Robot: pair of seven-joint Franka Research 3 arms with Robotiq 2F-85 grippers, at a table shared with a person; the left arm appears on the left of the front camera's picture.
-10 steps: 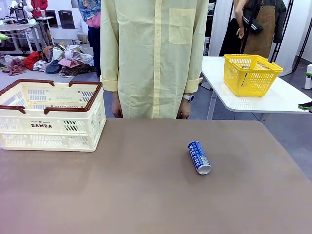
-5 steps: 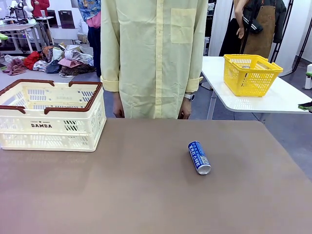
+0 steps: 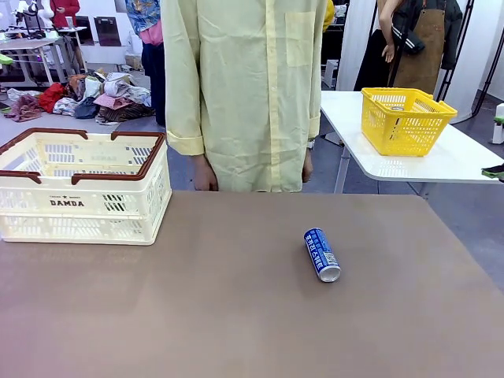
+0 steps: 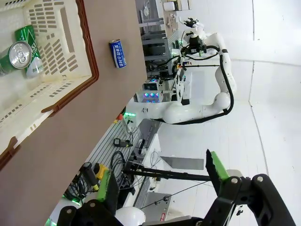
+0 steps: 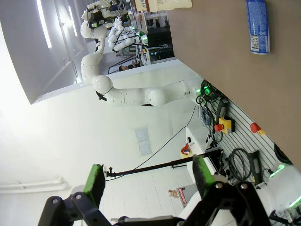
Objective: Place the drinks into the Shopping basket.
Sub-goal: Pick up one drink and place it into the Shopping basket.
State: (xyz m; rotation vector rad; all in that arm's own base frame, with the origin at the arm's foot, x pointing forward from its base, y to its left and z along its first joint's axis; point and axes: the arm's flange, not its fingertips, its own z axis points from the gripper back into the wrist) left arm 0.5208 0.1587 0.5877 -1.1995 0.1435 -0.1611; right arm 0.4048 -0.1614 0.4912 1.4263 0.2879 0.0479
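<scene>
A blue drink can point(image 3: 322, 254) with white lettering lies on its side on the brown table point(image 3: 236, 315), right of centre; the same blue can point(image 4: 118, 53) point(image 5: 257, 26) appears in both wrist views. The cream Shopping basket point(image 3: 83, 187) with brown rim stands at the table's far left. Inside it, in the left wrist view, lies a green can point(image 4: 19, 44) with a silver top. My left gripper point(image 4: 162, 181) is open, held off the table with nothing between its fingers. My right gripper point(image 5: 148, 176) is open too, also holding nothing.
A person in a pale yellow shirt point(image 3: 248, 87) stands at the table's far edge, hands hanging down. A yellow basket point(image 3: 405, 118) sits on a white table at the back right. Another white robot arm point(image 4: 197, 108) stands in the background.
The person has shifted slightly to the right and turned a little. The blue can, the basket and both grippers stay as they were.
</scene>
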